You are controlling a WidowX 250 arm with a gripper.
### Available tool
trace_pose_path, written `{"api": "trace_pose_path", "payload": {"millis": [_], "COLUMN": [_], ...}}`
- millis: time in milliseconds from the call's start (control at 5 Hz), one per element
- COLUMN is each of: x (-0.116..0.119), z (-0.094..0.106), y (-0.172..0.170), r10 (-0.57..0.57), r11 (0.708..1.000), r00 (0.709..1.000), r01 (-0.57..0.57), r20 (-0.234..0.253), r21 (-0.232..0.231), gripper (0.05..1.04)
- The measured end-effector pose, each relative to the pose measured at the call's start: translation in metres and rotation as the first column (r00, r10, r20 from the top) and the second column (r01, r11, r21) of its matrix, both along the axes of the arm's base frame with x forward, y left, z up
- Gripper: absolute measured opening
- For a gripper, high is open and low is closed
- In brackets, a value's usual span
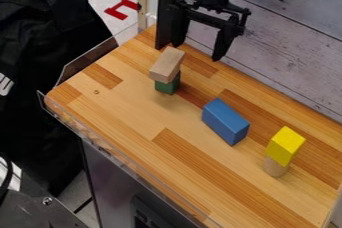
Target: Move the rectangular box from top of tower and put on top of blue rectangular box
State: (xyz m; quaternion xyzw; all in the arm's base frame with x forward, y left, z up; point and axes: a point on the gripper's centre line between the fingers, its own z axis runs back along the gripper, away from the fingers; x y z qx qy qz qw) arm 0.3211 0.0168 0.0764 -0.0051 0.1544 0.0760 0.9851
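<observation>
Two fingers (pixel 225 41) stand well apart on the end effector (pixel 197 52), which is released, with nothing between them. It hangs near the wall end of the table (pixel 123 114), just beyond the small tower. The task's thing, by my reading, is the natural wood block (pixel 167 65), lying slightly askew on top of the green block (pixel 167 84). Farther out lies the blue block (pixel 226 122), long side down, its upper face free to take a load. Past it, a yellow block (pixel 285 145) sits tipped-looking on a round tan block (pixel 275 167), a second stack that could confuse the choice.

The step in hand seems to be the approach for the pick. Next, the end effector should line its fingers up across the wood block's narrow width, come down gently and close without nudging the green block. After that come a straight lift, a short carry and a level, centred release on the blue block; set down off-centre, it might tip.

The table is striped wood in lighter and darker strips, with a clear rail (pixel 87 134) along its near edge. Behind it rise a black post (pixel 167 7) and a pale plank wall (pixel 287 12). A red piece (pixel 122 9) lies beyond the corner.
</observation>
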Motion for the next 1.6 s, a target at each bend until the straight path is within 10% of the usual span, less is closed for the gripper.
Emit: {"api": "trace_pose_path", "payload": {"millis": [1600], "x": [-0.014], "z": [-0.031], "y": [0.039], "r10": [0.136], "r11": [0.989], "r00": [0.991], "r01": [-0.136], "r20": [-0.001], "r21": [-0.055], "gripper": [1.000]}}
